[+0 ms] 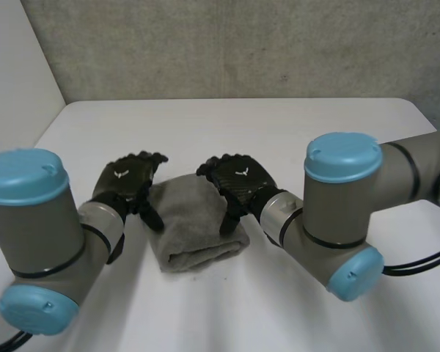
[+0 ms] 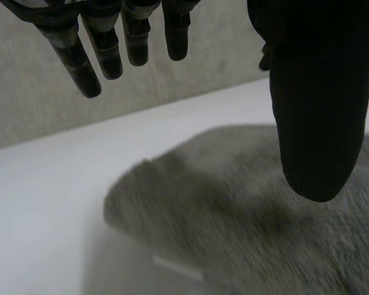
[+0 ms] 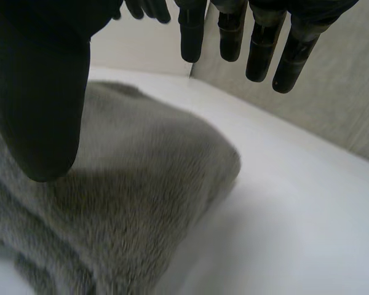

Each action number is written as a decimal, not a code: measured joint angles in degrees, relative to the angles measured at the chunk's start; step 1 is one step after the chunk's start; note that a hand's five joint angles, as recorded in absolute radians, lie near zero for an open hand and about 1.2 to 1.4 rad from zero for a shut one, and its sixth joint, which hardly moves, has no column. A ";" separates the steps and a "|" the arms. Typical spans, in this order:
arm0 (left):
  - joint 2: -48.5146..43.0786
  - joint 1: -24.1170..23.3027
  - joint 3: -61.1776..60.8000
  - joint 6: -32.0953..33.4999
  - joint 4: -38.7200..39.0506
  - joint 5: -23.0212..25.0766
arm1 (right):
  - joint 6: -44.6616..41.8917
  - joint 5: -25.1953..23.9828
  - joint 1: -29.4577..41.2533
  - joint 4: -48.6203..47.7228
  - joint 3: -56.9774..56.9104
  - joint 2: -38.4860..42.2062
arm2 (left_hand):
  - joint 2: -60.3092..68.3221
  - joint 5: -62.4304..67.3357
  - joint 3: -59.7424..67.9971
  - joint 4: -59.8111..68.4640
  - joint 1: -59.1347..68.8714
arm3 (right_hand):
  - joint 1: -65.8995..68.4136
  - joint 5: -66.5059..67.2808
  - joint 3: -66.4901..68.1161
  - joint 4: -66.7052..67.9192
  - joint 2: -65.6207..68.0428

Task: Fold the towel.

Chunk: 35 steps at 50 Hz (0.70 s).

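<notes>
While bare white table [image 1: 293,139] lies open far, left and right of me, the grey towel [image 1: 198,227] sits folded in a thick bundle between my hands. My left hand [image 1: 125,180] hangs at its left edge and my right hand [image 1: 238,180] over its right edge, both with fingers straight and spread, pinching nothing. My thumbs may touch the pile; I cannot quite tell. Layers show at its near end.

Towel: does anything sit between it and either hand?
Nothing visible does. The folded grey towel lies on the white table, with the left hand at one side edge and the right hand at the other. Both are open, thumbs over the cloth.
</notes>
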 measured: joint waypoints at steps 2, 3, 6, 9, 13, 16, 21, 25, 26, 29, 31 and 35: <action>-1.04 -0.39 -0.19 -0.45 0.02 -1.01 | -0.19 -0.67 -0.18 0.63 -1.56 1.98 | 0.00 0.00 0.00 0.00 0.00 | 0.00 -0.01 0.00 0.00 0.00; -2.35 -0.66 -0.34 -0.70 0.10 -1.83 | -0.49 -1.30 -0.31 1.23 -3.27 4.13 | 0.00 0.00 0.00 0.00 -0.01 | 0.00 -0.02 0.00 0.00 0.00; -4.65 -0.88 -0.48 -0.77 0.27 -2.60 | -1.15 -1.99 -0.46 2.04 -5.87 7.24 | -0.04 -0.03 -0.01 -0.02 -0.01 | 0.00 -0.03 0.00 0.00 0.00; -6.70 -0.92 -0.49 -0.69 0.42 -2.85 | -2.06 -2.32 -0.59 2.88 -8.19 9.85 | -0.11 -0.10 -0.06 -0.08 -0.05 | 0.00 -0.07 0.00 0.00 0.00; -9.14 -0.87 -0.35 -0.48 0.59 -2.83 | -3.53 -2.32 -0.71 3.93 -10.74 12.24 | -0.12 -0.15 -0.11 -0.12 -0.19 | 0.00 -0.38 0.00 0.00 0.00; -9.28 -0.85 -0.21 -0.44 0.59 -2.75 | -3.74 -2.24 -0.74 4.04 -11.01 12.31 | -0.12 -0.17 -0.12 -0.14 -0.20 | 0.00 -0.38 0.00 0.00 0.00; -6.60 -0.86 1.88 -0.33 0.31 -1.43 | -4.23 -1.08 -2.08 4.26 -11.04 6.74 | -0.20 -0.21 -0.14 -0.19 -0.21 | 0.00 -0.38 0.00 0.00 0.00; -3.63 -0.86 3.38 -0.32 0.12 -0.75 | -3.94 0.44 -3.40 4.03 -10.20 1.39 | -0.34 -0.21 -0.27 -0.31 -0.22 | 0.00 -0.40 0.00 0.00 0.00; -2.29 -0.81 4.33 -0.33 0.04 -0.59 | -3.81 1.72 -3.97 3.89 -9.92 -0.73 | -0.39 -0.21 -0.32 -0.33 -0.27 | 0.00 -0.40 0.00 0.00 0.00; 1.91 -0.48 7.88 -0.35 -0.88 -0.30 | -3.20 7.25 -5.92 3.46 -8.70 -7.24 | -0.56 -0.21 -0.50 -0.54 -0.43 | 0.00 -0.41 0.00 0.00 0.00; 4.42 -0.13 10.35 -0.37 -2.21 -0.21 | -2.95 10.52 -7.08 3.21 -7.83 -10.62 | -0.62 -0.21 -0.52 -0.58 -0.48 | 0.00 -0.42 0.00 0.00 0.00; 9.26 0.98 16.40 -0.40 -7.83 0.98 | -3.31 16.13 -9.93 2.73 -4.98 -17.77 | -0.63 -0.21 -0.53 -0.60 -0.49 | 0.00 -0.43 0.00 -0.01 0.00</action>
